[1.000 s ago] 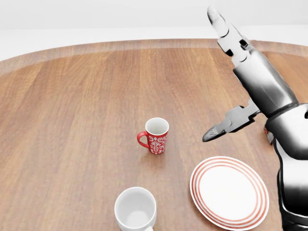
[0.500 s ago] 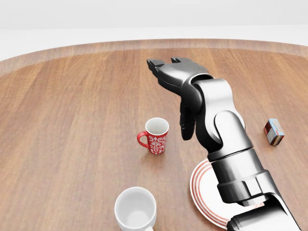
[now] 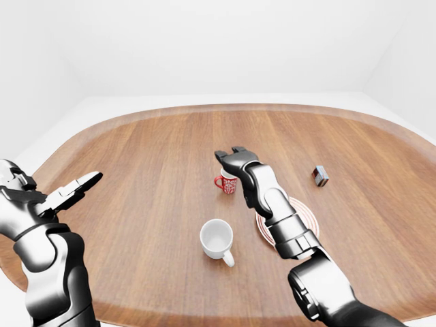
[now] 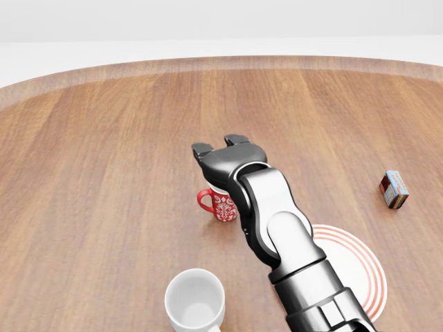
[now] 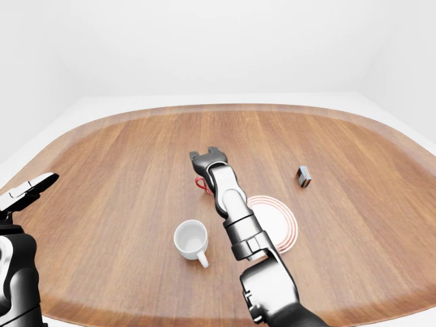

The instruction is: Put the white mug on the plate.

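One oval wooden table (image 3: 157, 157) fills the room, and on it I count four things: one plate, two mugs and one small box.

Two robot arms show. The right arm crosses the head view from five o'clock toward the centre and covers the left part of the plate (image 4: 360, 266), a white one with red rings at its rim, lying at about four o'clock in that view. The right hand (image 4: 223, 156) hangs over the red mug (image 4: 220, 205), its fingers (image 4: 203, 149) slightly apart and curled, closed on nothing. Whether the hand touches that mug I cannot tell. The left hand (image 3: 71, 191) is raised at nine o'clock in the left-eye view, off the table's edge, fingers spread and holding nothing.

The white mug (image 4: 195, 301) stands upright at six o'clock in the head view, mouth up, its handle toward the bottom edge, apart from both hands and clear of the plate on its right. The red mug carries a white floral pattern and no readable words. The small box (image 4: 394, 189) sits alone at three o'clock; its printing is too small to read.
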Robot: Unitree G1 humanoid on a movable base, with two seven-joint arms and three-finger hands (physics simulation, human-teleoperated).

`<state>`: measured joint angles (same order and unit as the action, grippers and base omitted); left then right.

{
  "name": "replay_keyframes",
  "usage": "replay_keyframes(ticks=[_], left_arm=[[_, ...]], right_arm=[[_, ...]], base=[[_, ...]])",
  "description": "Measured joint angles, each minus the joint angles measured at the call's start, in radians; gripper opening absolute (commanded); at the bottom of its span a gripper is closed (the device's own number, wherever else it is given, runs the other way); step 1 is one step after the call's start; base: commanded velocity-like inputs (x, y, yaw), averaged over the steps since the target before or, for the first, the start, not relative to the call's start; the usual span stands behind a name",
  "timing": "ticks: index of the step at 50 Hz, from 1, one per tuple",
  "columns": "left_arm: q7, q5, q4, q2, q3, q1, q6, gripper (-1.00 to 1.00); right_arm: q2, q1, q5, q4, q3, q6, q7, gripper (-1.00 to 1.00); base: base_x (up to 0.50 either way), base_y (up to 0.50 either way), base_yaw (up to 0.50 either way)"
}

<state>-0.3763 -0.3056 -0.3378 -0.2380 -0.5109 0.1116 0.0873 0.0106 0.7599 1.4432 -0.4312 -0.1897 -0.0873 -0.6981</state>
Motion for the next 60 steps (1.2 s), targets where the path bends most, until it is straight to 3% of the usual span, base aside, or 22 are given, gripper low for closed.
replay_keyframes(ticks=[28, 34, 48, 60], left_arm=[[-0.001, -0.001, 0.002, 0.001, 0.002, 0.000, 0.000, 1.00], [-0.001, 0.000, 0.002, 0.001, 0.002, 0.000, 0.000, 1.00], [0.000, 0.002, 0.008, 0.002, 0.004, -0.001, 0.000, 1.00], [0.000, 0.003, 0.008, 0.003, 0.005, -0.002, 0.000, 1.00]], right_arm=[[0.103, -0.207, 0.076, 0.162, -0.180, 0.003, 0.000, 1.00], [0.142, -0.238, 0.117, 0.180, -0.178, 0.029, 0.000, 1.00], [0.239, -0.348, 0.240, 0.223, -0.135, 0.129, 0.000, 1.00], [0.242, -0.384, 0.243, 0.208, -0.158, 0.121, 0.000, 1.00]], base=[[0.00, 0.00, 0.00], [0.00, 0.00, 0.00], [0.00, 0.00, 0.00], [0.00, 0.00, 0.00]])
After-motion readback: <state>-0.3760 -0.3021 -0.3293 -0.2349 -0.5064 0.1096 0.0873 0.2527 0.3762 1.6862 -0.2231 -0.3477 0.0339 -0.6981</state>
